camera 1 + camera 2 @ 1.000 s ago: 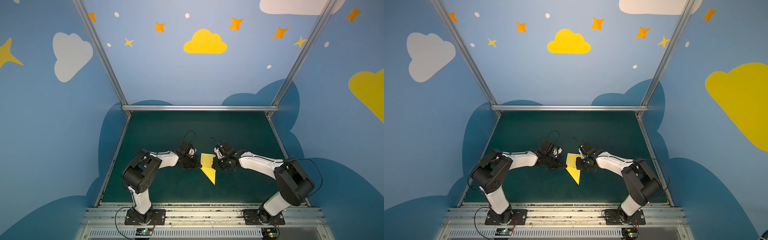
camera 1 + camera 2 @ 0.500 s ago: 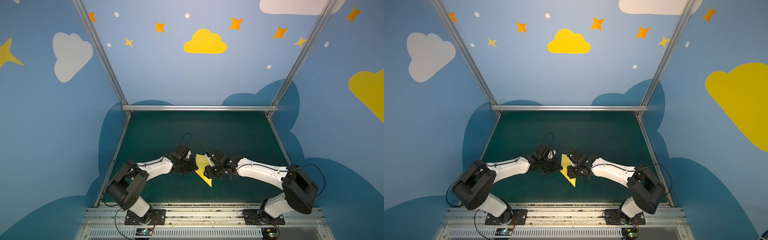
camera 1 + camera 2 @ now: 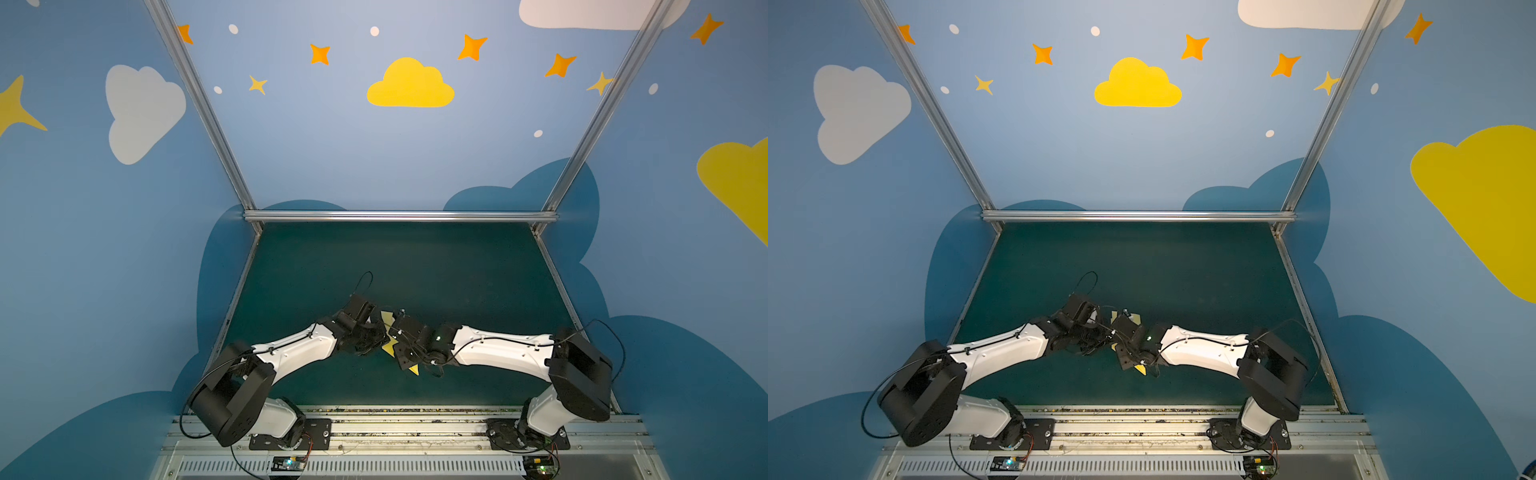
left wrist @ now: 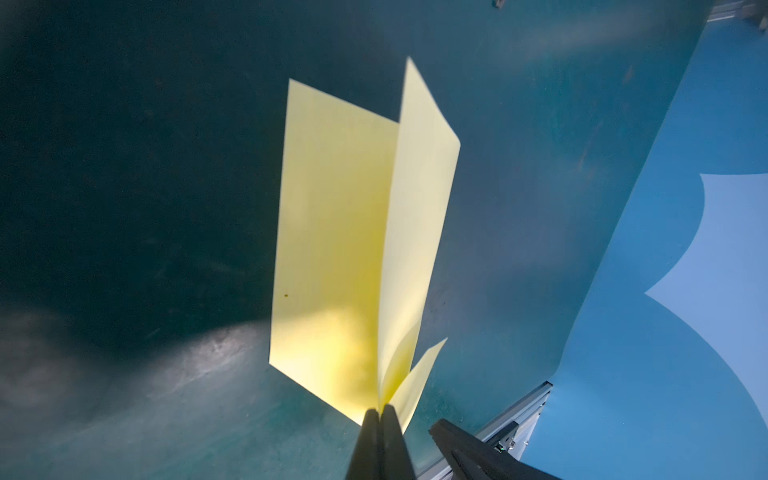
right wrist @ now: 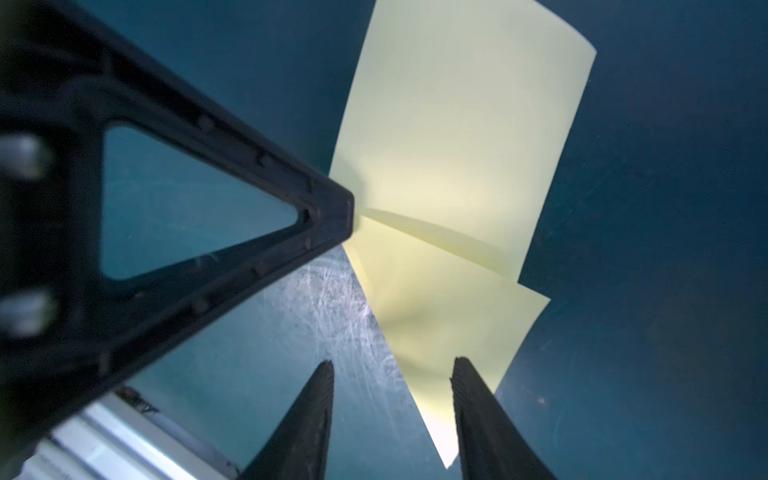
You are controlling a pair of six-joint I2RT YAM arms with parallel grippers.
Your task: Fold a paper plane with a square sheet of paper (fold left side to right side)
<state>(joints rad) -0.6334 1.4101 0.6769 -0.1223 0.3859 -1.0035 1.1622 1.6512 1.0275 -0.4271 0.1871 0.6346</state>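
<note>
Panning over a dark green desk, lying flat and filling the booth floor in both top views. Catching pale scuffs shining on it in the right wrist view. Scanning the blue back wall: finding a yellow cloud sitting centre, orange stars and white dots scattering either side. Spotting a white cloud hanging on the left wall, a second yellow cloud spreading over the right wall. Tracing a silver crossbar running along the desk's far edge, slanted posts rising from its ends. Closing on a slotted metal strip lying along the near edge, small boards glowing green beside it.
</note>
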